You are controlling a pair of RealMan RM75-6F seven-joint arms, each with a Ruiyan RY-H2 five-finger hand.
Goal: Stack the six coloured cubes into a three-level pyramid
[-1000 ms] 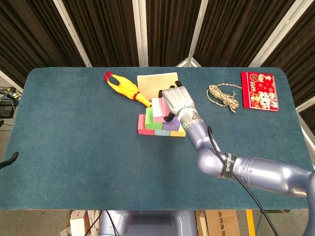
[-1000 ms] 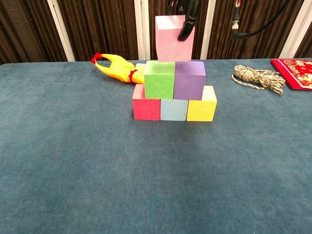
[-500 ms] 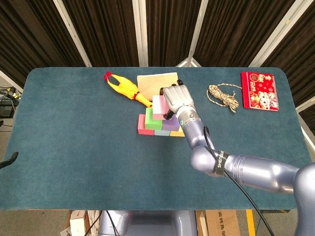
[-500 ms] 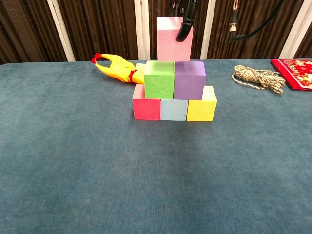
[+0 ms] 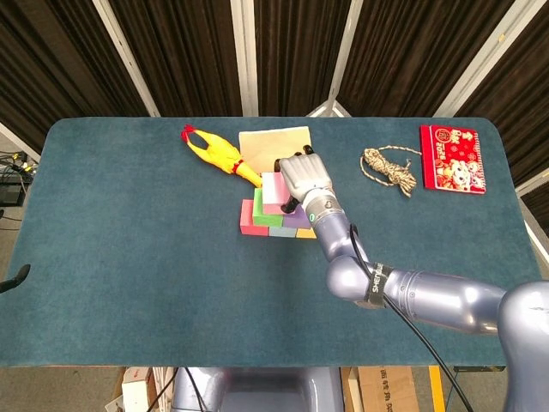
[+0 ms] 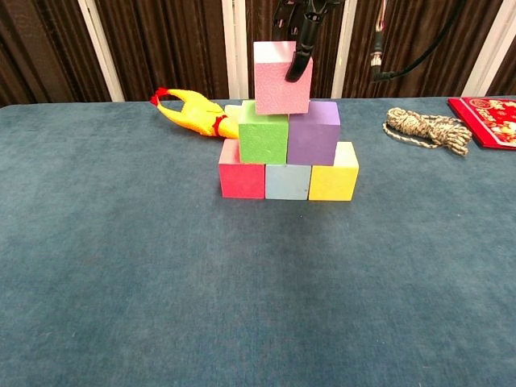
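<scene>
1. Five cubes already stand as two levels on the surface [image 6: 121, 266]: red cube [image 6: 241, 178], pale blue cube [image 6: 287, 181] and yellow cube [image 6: 334, 178] below, green cube [image 6: 264, 139] and purple cube [image 6: 313, 138] above.
2. The right hand [image 5: 304, 176] pinches the pink cube [image 6: 280, 78] from above, a dark finger lying down its front face.
3. The pink cube sits to the left of the hand, on or just above the green–purple seam, slightly tilted and leaning toward green; I cannot tell whether it is fully seated.
4. The left hand is out of sight but for a dark fingertip.
</scene>
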